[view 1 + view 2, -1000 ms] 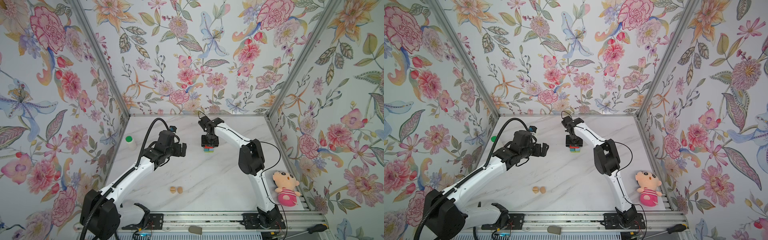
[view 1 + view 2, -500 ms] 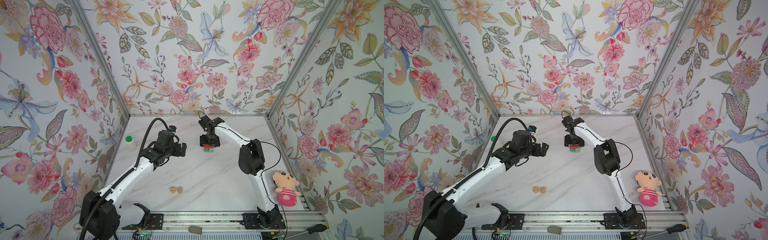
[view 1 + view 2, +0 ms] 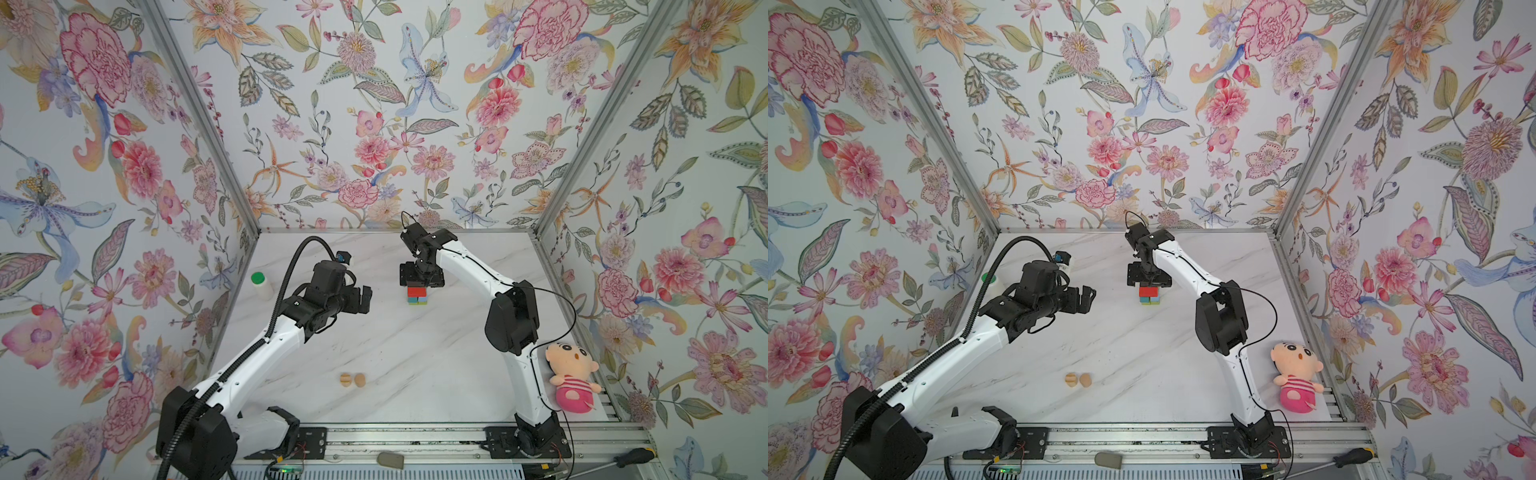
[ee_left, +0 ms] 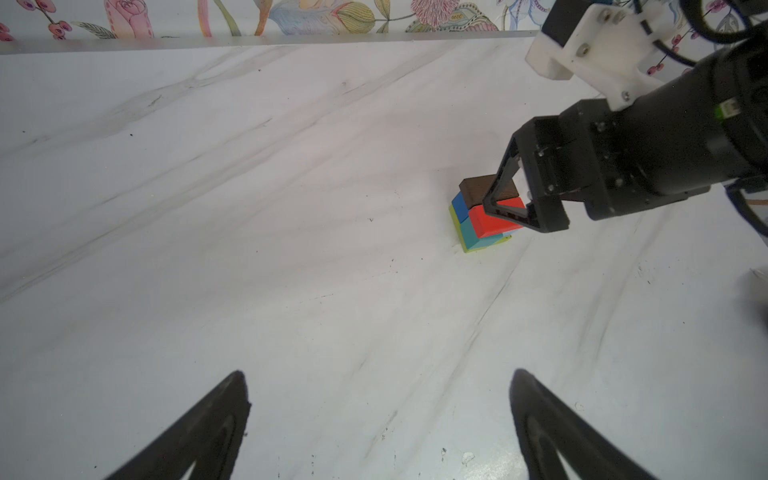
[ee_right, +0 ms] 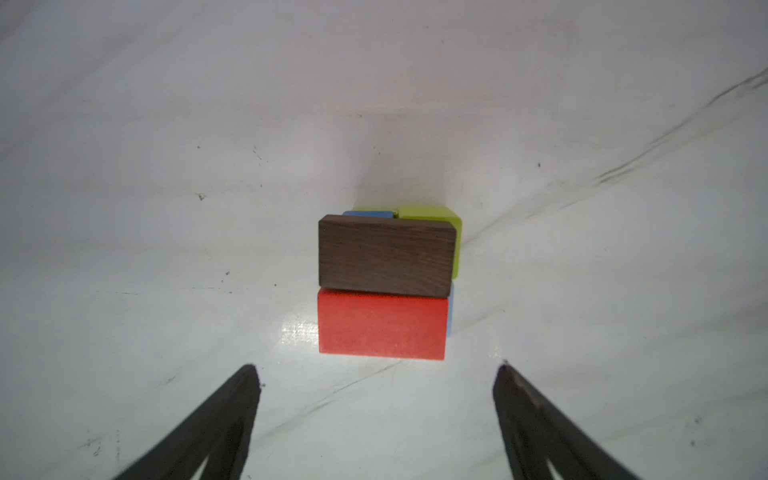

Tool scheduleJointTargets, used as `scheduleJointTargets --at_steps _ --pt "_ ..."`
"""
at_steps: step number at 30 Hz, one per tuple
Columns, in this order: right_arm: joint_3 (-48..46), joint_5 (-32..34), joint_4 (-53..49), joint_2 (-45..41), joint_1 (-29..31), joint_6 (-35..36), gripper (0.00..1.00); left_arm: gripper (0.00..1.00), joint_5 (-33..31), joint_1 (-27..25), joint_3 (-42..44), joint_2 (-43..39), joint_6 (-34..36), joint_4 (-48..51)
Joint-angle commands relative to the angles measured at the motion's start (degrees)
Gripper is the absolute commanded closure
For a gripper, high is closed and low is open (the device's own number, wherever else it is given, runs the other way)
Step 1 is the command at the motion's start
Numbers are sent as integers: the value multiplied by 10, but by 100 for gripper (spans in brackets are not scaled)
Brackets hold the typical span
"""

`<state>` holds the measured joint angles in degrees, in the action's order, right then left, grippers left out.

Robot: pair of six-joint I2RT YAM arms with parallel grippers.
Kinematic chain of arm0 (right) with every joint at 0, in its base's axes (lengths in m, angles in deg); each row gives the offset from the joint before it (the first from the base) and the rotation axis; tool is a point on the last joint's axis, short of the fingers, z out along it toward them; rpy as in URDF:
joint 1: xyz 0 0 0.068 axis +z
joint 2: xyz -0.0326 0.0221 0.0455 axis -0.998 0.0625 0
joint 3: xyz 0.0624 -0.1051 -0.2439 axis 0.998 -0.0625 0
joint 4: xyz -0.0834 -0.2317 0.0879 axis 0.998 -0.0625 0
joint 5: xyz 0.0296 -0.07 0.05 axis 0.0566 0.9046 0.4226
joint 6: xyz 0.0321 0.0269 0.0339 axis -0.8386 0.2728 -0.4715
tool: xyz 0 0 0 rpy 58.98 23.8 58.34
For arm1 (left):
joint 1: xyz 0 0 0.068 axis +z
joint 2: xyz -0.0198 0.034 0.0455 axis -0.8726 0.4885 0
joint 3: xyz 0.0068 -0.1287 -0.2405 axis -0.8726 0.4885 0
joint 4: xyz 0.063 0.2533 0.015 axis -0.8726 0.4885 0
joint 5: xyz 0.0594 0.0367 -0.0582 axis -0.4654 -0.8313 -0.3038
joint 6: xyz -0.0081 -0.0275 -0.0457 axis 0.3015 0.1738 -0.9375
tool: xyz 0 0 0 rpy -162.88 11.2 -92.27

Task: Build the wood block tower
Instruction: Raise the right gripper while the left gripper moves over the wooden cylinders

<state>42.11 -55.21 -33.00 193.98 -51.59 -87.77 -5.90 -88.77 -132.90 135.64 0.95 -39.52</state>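
The wood block tower (image 3: 417, 296) (image 3: 1149, 296) stands on the marble table toward the back. A dark-brown oblong (image 5: 384, 257) and a red oblong (image 5: 382, 324) lie side by side on top. Lime-green (image 5: 440, 216), blue (image 5: 368, 214) and teal (image 4: 473, 232) cubes sit beneath them. My right gripper (image 3: 421, 284) (image 5: 376, 370) hangs open directly over the tower and holds nothing. My left gripper (image 3: 363, 298) (image 4: 379, 373) is open and empty, to the tower's left. Two tan rounded pieces (image 3: 352, 379) (image 3: 1078, 380) lie together near the front.
A green-capped white bottle (image 3: 261, 284) stands by the left wall. A pink plush doll (image 3: 571, 378) lies at the right edge beside the right arm's base. A screwdriver (image 3: 633, 457) and a grey lump (image 3: 390, 459) rest on the front rail.
The right gripper's jaws have spread wider above the tower's top blocks. The left arm has hardly moved.
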Motion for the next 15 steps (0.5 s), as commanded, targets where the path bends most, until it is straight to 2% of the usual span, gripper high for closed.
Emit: scheduleJointTargets --at_steps 1,8,15 --pt "-28 4 -14 -56 8 -9 7 1 12 8 20 -34 -9 25" --pt "-136 30 -13 -147 61 -44 3 1 3 -4 83 -105 -53 72" --pt "-248 44 -13 -247 130 -111 0 4 -8 -51 155 -191 -115 125"
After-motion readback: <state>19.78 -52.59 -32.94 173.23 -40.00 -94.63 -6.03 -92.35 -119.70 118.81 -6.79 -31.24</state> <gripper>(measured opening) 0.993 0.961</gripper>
